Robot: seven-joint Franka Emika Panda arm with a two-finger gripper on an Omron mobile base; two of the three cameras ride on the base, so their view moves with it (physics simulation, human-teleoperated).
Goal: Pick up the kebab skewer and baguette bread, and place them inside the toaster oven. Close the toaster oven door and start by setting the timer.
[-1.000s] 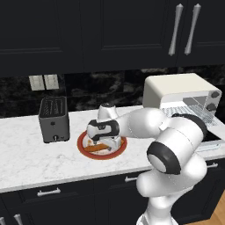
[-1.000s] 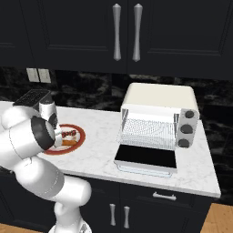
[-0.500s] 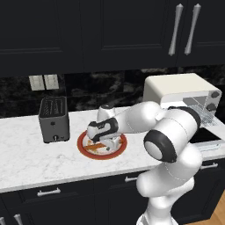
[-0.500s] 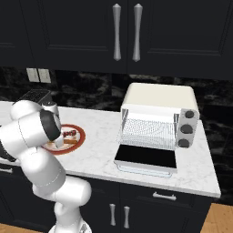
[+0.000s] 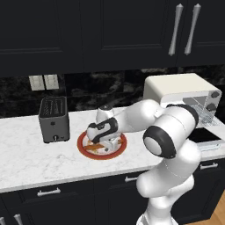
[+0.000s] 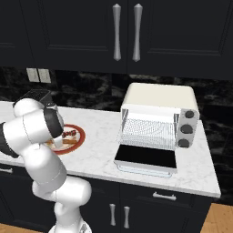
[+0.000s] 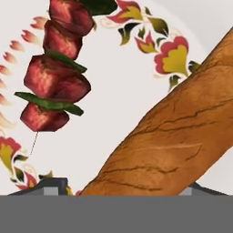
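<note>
On the red-rimmed plate point(image 5: 81, 146) lie the baguette bread point(image 7: 173, 136) and the kebab skewer point(image 7: 54, 73). In the hand view the orange-brown loaf runs diagonally, with the dark red meat chunks to its left. My gripper point(image 7: 127, 187) is down on the plate, open, one finger tip point(image 7: 54, 184) on each side of the loaf's near end; a small gap shows at the left tip. From the left base view the hand point(image 5: 105, 141) hides most of the food. The toaster oven point(image 6: 157, 102) stands to the right with its door point(image 6: 145, 157) folded down flat.
A dark grey slot toaster point(image 5: 53, 118) stands just left of the plate. Wall sockets point(image 5: 44, 82) sit on the black backsplash, and dark cabinets hang overhead. The white marble counter point(image 5: 26, 160) ends at a front edge close below the plate.
My hand has sunk lower onto the plate and the elbow has moved up. The plate, food and oven have not moved.
</note>
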